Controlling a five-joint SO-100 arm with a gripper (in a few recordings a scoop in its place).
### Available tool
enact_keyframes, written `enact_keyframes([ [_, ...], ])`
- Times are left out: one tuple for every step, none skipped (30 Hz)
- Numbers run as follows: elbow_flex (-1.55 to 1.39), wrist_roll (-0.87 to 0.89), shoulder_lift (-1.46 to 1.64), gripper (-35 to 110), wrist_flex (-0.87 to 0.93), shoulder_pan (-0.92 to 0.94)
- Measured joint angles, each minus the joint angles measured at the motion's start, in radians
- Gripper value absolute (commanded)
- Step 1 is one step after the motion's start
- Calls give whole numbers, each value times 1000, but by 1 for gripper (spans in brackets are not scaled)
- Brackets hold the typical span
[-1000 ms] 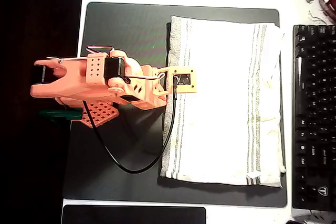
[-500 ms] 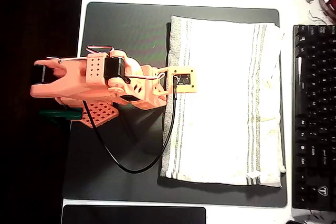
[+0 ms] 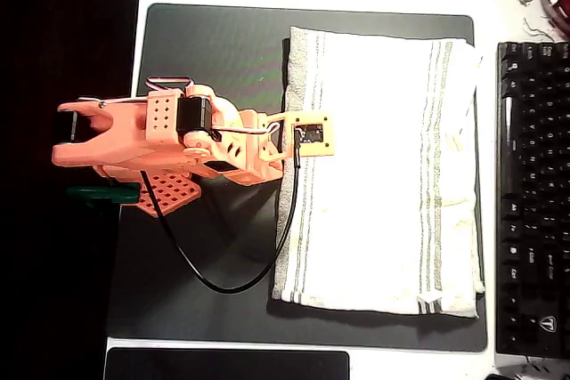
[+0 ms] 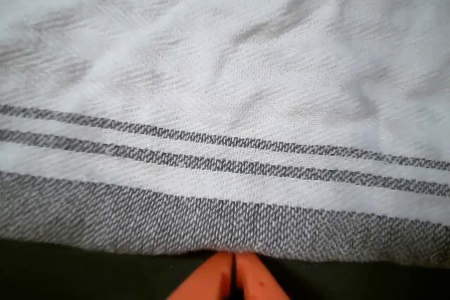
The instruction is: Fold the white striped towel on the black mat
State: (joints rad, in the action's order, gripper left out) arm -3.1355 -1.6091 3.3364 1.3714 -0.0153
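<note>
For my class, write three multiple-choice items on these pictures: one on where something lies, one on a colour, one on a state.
1. In the overhead view, the white striped towel lies on which part of the black mat?
A. the right part
B. the left part
C. off the mat

2. What colour is the arm?
A. blue
B. orange
C. white

3. How do the fingertips of the gripper stand in the wrist view?
A. spread wide
B. pressed together
C. around a pen

Answers:
1 A, bare mat shows to the left of the towel.
2 B, its body is orange in the overhead view.
3 B, the two orange tips meet at the towel's grey-banded edge, on the dark mat side.
</note>
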Motion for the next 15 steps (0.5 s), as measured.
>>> enact_keyframes([
  [0,0,0,0,0,0],
  [0,0,0,0,0,0],
  [0,0,0,0,0,0],
  [0,0,0,0,0,0],
  [0,0,0,0,0,0],
  [0,0,0,0,0,0],
  [0,0,0,0,0,0],
  [0,0,0,0,0,0],
  [0,0,0,0,0,0],
  [0,0,0,0,0,0],
  [0,0,0,1,0,0],
  [0,12,0,3,2,-2],
  [0,28,0,4,5,-3],
  [0,49,0,2,5,-3],
  [0,57,0,1,5,-3],
])
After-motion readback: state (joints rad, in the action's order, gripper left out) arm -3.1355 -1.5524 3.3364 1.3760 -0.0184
